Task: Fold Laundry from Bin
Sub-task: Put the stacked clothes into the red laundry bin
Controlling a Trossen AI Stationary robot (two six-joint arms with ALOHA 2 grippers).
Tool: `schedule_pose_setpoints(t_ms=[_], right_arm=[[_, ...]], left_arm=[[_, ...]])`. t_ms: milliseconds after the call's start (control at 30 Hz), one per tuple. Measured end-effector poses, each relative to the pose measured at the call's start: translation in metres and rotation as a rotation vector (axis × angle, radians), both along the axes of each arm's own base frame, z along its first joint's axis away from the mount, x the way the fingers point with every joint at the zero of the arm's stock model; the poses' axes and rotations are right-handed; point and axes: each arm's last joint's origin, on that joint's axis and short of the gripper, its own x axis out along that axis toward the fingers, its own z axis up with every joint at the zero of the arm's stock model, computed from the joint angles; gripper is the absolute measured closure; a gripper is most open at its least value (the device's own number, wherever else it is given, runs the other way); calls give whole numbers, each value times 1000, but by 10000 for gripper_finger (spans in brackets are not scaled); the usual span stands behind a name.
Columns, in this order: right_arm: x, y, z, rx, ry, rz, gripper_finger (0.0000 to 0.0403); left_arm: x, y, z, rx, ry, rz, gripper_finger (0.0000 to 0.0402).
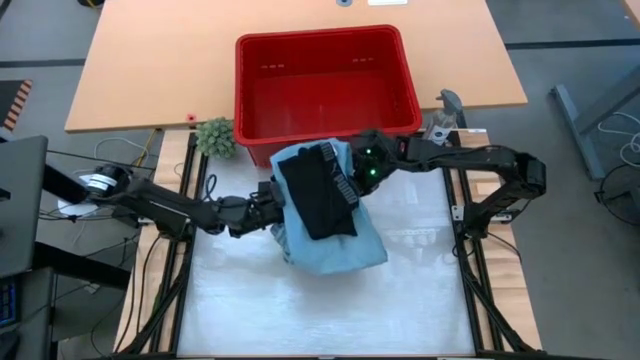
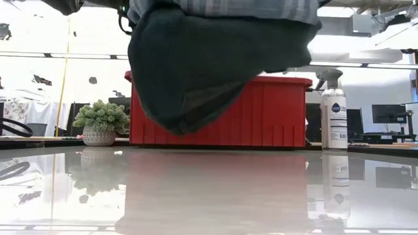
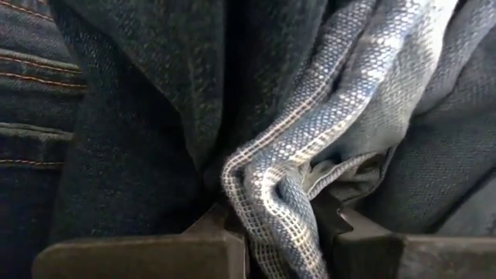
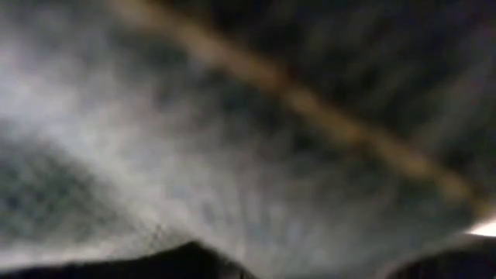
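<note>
A bundle of laundry (image 1: 325, 210), light blue denim with a black garment draped over it, is being held up off the table (image 1: 420, 300), just in front of the red bin (image 1: 325, 85). In the low view it is hanging clear of the tabletop. The left gripper (image 1: 275, 200) is being pressed into the bundle's left side; in its wrist view a fold of pale woven cloth (image 3: 279, 194) is being pinched between nearly closed fingers (image 3: 155, 252). The right gripper (image 1: 362, 168) is being kept at the bundle's upper right edge, narrowly parted; its wrist view is being filled with cloth, so a grip there seems likely.

The denim is judged soft yet fairly heavy, sagging wherever unsupported, and the black piece could slide off. Hold is best taken at seams or hems near the corners.
</note>
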Motion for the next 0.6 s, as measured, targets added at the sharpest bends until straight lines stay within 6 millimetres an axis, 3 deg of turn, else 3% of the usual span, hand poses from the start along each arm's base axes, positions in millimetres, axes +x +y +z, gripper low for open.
schedule_pose_setpoints(t_ms=[267, 600], right_arm=[[2, -6, 19, -15, -54, -12, 303], [0, -14, 36, -26, -64, -23, 303]], left_arm=[[-2, 10, 31, 40, 38, 34, 361], [3, 20, 48, 46, 49, 46, 361]])
